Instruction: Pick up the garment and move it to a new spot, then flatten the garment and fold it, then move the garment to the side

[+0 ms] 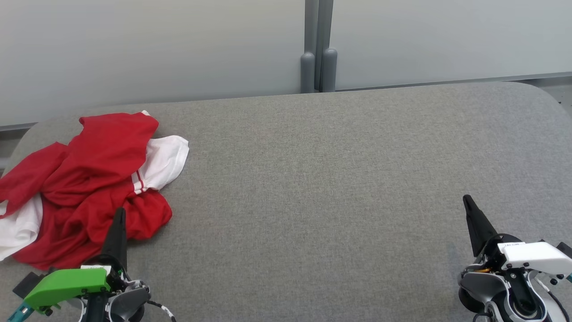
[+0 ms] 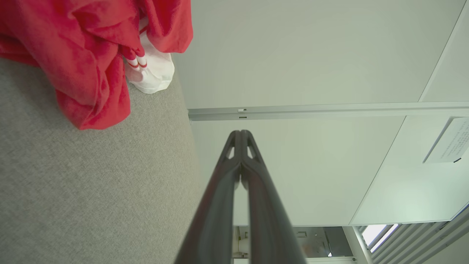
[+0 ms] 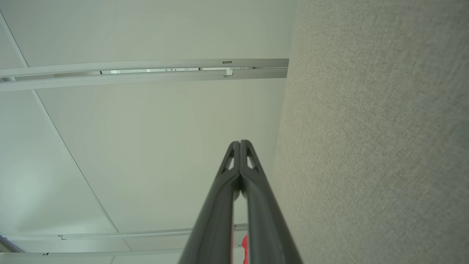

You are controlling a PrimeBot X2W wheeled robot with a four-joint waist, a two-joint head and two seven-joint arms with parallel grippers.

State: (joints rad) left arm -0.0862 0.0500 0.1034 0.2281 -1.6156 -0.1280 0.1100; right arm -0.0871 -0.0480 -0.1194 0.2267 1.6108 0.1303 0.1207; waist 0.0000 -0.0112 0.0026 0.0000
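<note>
Still crumpled: red-white garment [image 1: 89, 179], table [image 1: 313, 179] left end.

Nothing legible, paper notice [image 2: 449, 141] right of left hand [image 2: 240, 132], print too small, tiny label [image 1: 512, 245] on housing of right hand [image 1: 467, 198], blurred.

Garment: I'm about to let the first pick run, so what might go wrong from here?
1. The garment lies bunched in layers, so the left claw, shut near its edge, may pinch several folds and lift a clump.
2. It sits at the left end of the table; a sideways drag could pull it off.
</note>
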